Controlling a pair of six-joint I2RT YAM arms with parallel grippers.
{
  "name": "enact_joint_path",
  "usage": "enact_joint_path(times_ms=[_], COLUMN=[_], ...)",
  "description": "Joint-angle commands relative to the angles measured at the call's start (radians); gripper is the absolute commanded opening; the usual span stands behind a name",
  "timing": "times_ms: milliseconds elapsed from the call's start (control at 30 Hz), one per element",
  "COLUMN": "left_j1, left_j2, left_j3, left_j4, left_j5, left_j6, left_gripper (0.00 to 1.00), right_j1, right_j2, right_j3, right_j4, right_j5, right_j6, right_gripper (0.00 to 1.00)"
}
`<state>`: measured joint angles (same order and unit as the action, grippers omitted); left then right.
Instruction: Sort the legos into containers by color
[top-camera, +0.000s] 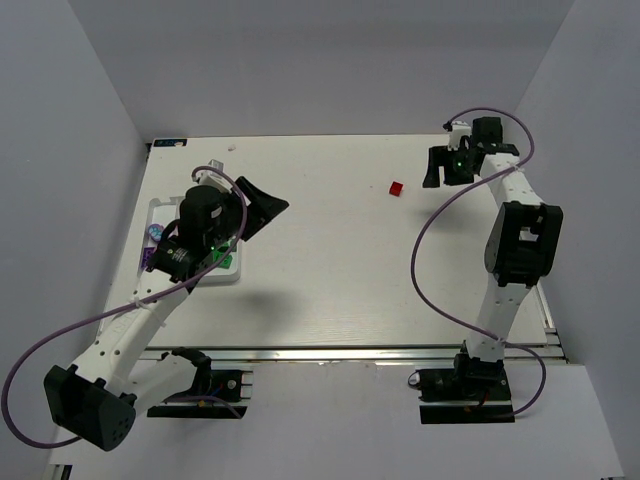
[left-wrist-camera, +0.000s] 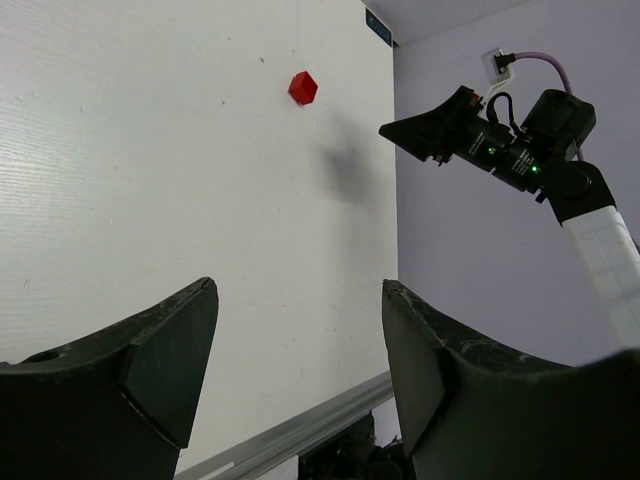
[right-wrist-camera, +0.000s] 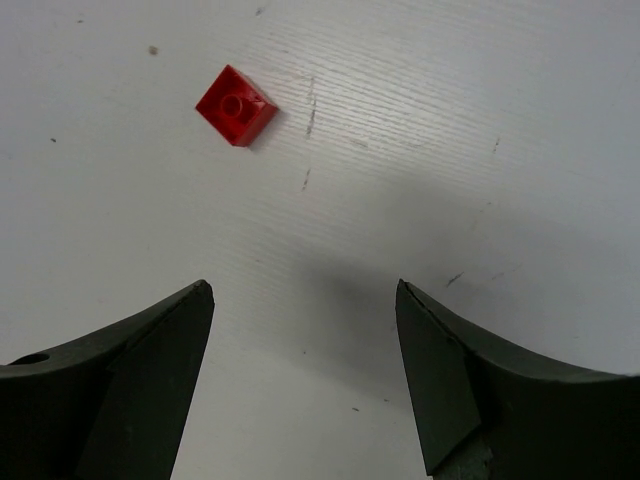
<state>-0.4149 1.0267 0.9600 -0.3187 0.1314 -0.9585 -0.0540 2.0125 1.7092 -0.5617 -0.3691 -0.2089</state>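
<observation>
One red brick (top-camera: 396, 187) lies alone on the white table, far right of centre; it also shows in the left wrist view (left-wrist-camera: 302, 88) and the right wrist view (right-wrist-camera: 236, 105). The white compartment tray (top-camera: 158, 212) sits at the left, mostly hidden under my left arm; green (top-camera: 224, 261) and purple (top-camera: 152, 235) bricks show in it. My left gripper (top-camera: 262, 207) is open and empty, raised beside the tray's right side. My right gripper (top-camera: 442, 168) is open and empty, right of the red brick, with a gap between them.
A metal rail (top-camera: 350, 352) runs along the table's near edge. Grey walls close in the left, right and back. A small blue label (top-camera: 167, 141) sits at the far left corner.
</observation>
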Motion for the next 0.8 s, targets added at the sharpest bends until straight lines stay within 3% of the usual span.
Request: enact_joint_path(times_ms=[0, 300, 533, 767], left_j1=[-0.005, -0.009, -0.012, -0.015], left_j2=[-0.02, 0.013, 0.023, 0.003], left_j3=[0.014, 0.011, 0.022, 0.019], left_j4=[0.016, 0.018, -0.005, -0.033], left_j5=[-0.036, -0.024, -0.038, -0.065], left_j6=[0.01, 0.001, -0.005, -0.016], left_gripper=[0.76, 0.76, 0.76, 0.77], right_j1=[0.0, 0.049, 0.203, 0.244], right_j2=[0.043, 0.255, 0.333, 0.41], right_j3=[0.124, 0.389, 0.445, 0.538], right_j4=[-0.073, -0.188, -0.152, -0.171], right_j5=[0.068, -0.106, 0.044, 0.104], right_j6=[0.008, -0.217, -0.472, -0.52], right_gripper=[0.78, 0.81, 0.87, 0.88])
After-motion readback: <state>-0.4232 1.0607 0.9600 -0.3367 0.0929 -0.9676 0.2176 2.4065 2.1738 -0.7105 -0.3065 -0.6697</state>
